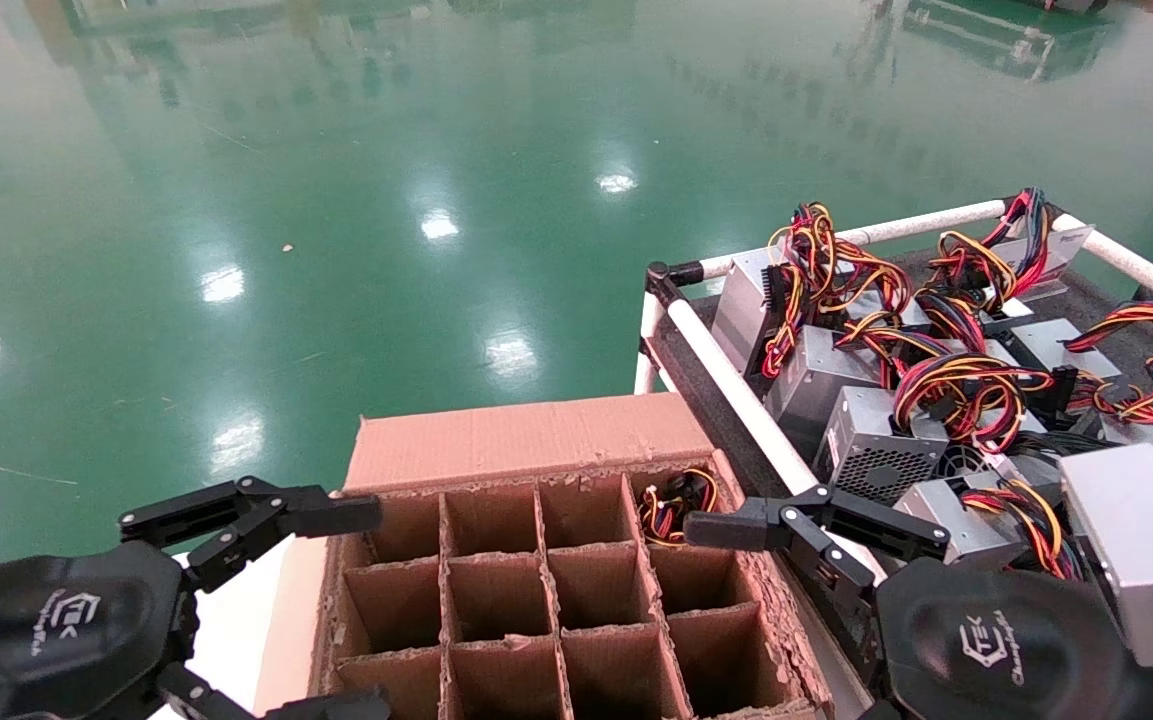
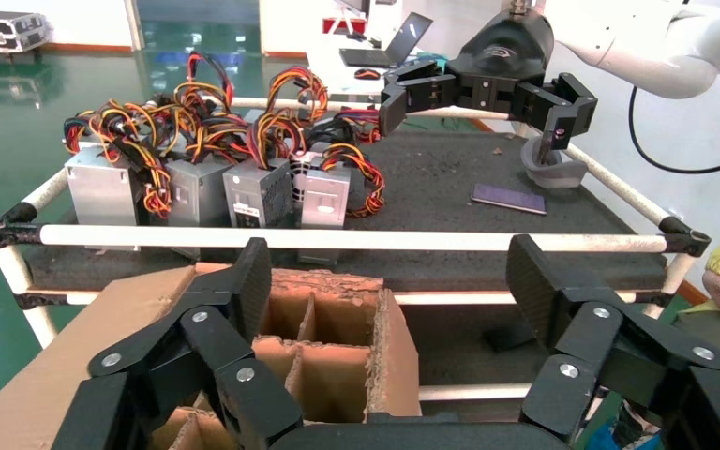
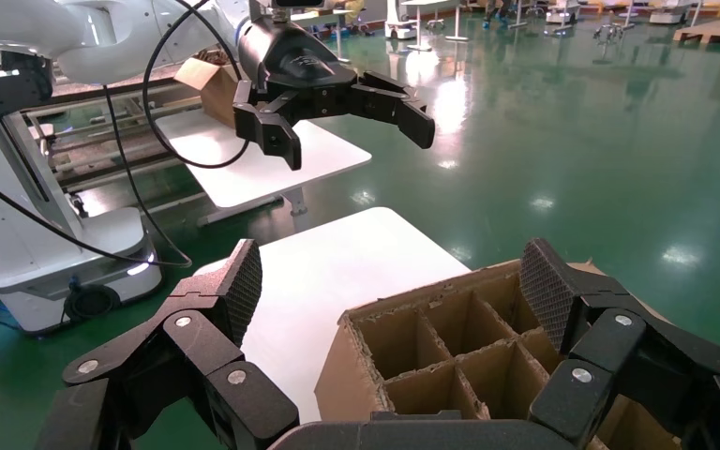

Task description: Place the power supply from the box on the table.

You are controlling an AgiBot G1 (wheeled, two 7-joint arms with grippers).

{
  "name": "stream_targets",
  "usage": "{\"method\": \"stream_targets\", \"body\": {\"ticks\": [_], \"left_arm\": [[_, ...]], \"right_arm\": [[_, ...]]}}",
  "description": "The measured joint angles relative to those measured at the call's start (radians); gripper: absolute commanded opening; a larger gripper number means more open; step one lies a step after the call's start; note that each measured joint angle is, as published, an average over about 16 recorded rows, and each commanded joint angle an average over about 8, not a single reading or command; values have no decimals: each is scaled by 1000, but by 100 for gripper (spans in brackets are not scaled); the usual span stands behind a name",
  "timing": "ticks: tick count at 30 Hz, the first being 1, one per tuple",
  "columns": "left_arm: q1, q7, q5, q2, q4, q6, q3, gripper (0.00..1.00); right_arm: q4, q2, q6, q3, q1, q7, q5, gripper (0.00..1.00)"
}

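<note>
Fingers (image 2: 244,281) spread wide and empty on my left gripper (image 2: 389,291) and right gripper (image 3: 389,291), flanking the box (image 1: 556,590). One power supply (image 1: 674,503) sits in its far right cell, beside the table (image 1: 726,400).

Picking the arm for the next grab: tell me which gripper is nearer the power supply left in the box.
Right. The right gripper hangs open just beside the far right cell holding the power supply. The left gripper sits open at the box's opposite side, several cells away.

Logo "TEK" on both wrist housings (image 1: 996,640)
</note>
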Motion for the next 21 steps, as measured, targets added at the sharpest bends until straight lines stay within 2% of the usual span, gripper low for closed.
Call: {"method": "stream_targets", "body": {"ticks": [21], "left_arm": [[0, 0, 0, 0, 0, 0, 0, 0]], "right_arm": [[0, 0, 0, 0, 0, 0, 0, 100]]}}
